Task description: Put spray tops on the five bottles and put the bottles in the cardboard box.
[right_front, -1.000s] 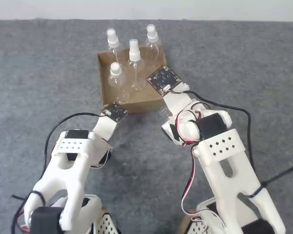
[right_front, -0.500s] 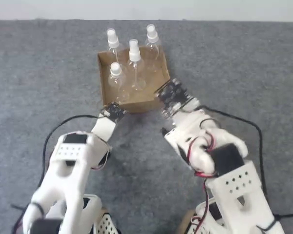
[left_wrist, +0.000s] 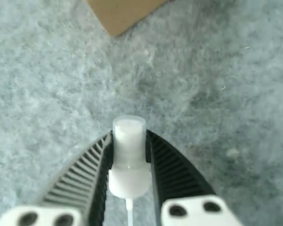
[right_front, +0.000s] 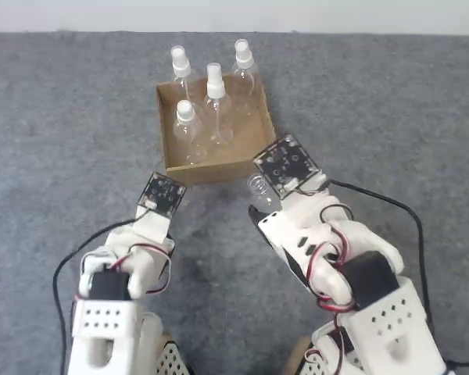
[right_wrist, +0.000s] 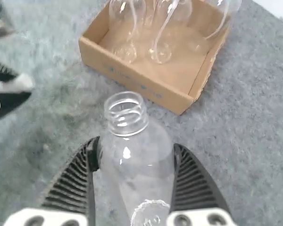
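Clear bottle [right_wrist: 132, 162] in right hand [right_wrist: 135, 149], long axis upright, mouth up.

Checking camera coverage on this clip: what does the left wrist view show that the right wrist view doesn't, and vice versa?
Left wrist view: the left gripper shut on a white spray top, close up. Right wrist view: the right gripper shut on an uncapped bottle, and bottles standing in the cardboard box. Shared: the box, the grey mat, and the left gripper, blurred and farther off in the right wrist view.
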You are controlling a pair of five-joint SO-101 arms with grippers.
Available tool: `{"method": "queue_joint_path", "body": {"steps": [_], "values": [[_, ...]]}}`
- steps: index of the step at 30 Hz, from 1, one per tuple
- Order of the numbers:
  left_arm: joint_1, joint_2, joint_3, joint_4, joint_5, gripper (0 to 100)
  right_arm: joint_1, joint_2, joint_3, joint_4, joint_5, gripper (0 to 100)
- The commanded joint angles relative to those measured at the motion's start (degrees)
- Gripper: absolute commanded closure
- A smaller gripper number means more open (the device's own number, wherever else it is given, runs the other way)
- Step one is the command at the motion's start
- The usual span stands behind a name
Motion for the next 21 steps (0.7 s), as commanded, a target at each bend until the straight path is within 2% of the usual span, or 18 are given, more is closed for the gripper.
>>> {"method": "queue_joint_path", "body": {"steps": [1, 8, 13, 21], "values": [[-0.1, -11.4, 0.9, 3.8, 1.0, 98, -0.6, -3.0, 0.8, -2.1, -1.7, 99.1], [-0.4, -22.8, 1.5, 9.1, 5.3, 99, -0.6, -8.7, 6.4, -6.6, -1.7, 99.1], [-4.8, -29.5, 2.7, 10.1, 5.8, 99, -0.6, -13.6, 8.3, -7.2, -1.7, 99.1], [-9.2, -30.2, 1.6, 8.8, 9.8, 99, -0.6, -19.4, 15.1, -13.1, -1.7, 99.1]]}}
